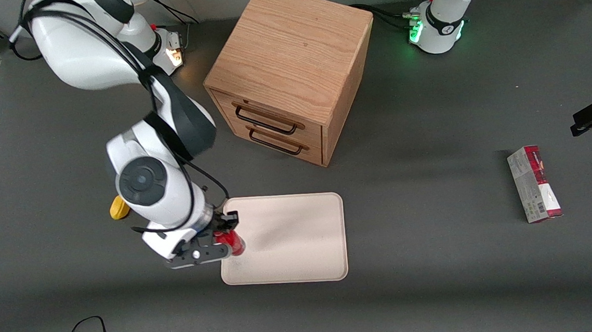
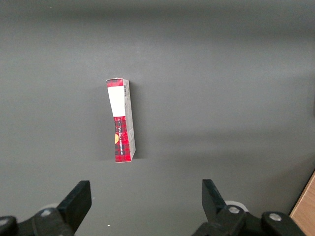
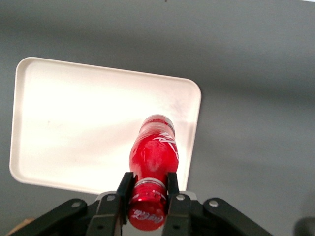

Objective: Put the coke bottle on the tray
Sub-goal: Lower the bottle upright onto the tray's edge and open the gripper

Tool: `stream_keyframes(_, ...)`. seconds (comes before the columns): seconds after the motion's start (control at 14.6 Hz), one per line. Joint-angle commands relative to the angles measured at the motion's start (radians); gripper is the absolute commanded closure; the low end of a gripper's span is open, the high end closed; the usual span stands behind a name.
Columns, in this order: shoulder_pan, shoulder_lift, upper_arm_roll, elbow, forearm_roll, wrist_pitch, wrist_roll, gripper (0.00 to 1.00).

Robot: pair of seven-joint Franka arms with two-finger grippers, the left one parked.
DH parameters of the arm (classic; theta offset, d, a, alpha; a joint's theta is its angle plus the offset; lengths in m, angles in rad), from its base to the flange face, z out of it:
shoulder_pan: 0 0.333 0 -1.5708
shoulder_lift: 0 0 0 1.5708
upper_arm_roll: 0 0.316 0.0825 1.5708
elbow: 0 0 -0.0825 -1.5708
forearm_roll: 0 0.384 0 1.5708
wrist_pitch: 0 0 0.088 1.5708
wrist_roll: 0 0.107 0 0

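The coke bottle (image 1: 232, 243) is small and all red with a red cap. My gripper (image 1: 221, 237) is shut on its neck and holds it above the tray's (image 1: 300, 223) edge at the working arm's end. In the right wrist view the bottle (image 3: 154, 151) hangs from my gripper (image 3: 147, 189) cap up, its body pointing down over the pale beige-pink tray (image 3: 74, 132), near the tray's rim. The black fingers (image 3: 125, 189) clamp the neck just under the cap.
A wooden two-drawer cabinet (image 1: 289, 72) stands farther from the front camera than the tray. A yellow lemon-shaped lump (image 1: 118, 208) lies beside my arm. A red-and-grey carton (image 1: 534, 183) lies toward the parked arm's end, also in the left wrist view (image 2: 121, 120).
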Motion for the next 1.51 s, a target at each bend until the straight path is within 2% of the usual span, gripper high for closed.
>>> stream_keyframes(0.0, -0.011, 0.092, 0.021, 0.062, -0.048, 0.066, 0.010, 1.00)
stream_keyframes(0.34, -0.011, 0.138, 0.019, 0.047, -0.103, 0.099, -0.002, 1.00)
stream_keyframes(0.41, -0.011, 0.138, 0.019, 0.047, -0.103, 0.102, -0.002, 0.91)
stream_keyframes(0.48, -0.012, 0.140, 0.019, 0.047, -0.103, 0.106, 0.004, 0.10)
stream_keyframes(0.55, -0.011, 0.138, 0.018, 0.038, -0.105, 0.125, 0.010, 0.00)
stream_keyframes(0.96, -0.012, 0.118, 0.001, 0.035, -0.106, 0.148, -0.003, 0.00)
stream_keyframes(1.1, -0.012, 0.071, -0.015, 0.021, -0.103, 0.134, -0.008, 0.00)
stream_keyframes(1.24, -0.012, -0.053, -0.076, -0.110, -0.086, 0.106, -0.032, 0.00)
stream_keyframes(1.3, -0.012, -0.128, -0.121, -0.195, -0.044, 0.108, -0.048, 0.00)
stream_keyframes(1.44, 0.008, -0.266, -0.250, -0.336, 0.105, 0.117, -0.117, 0.00)
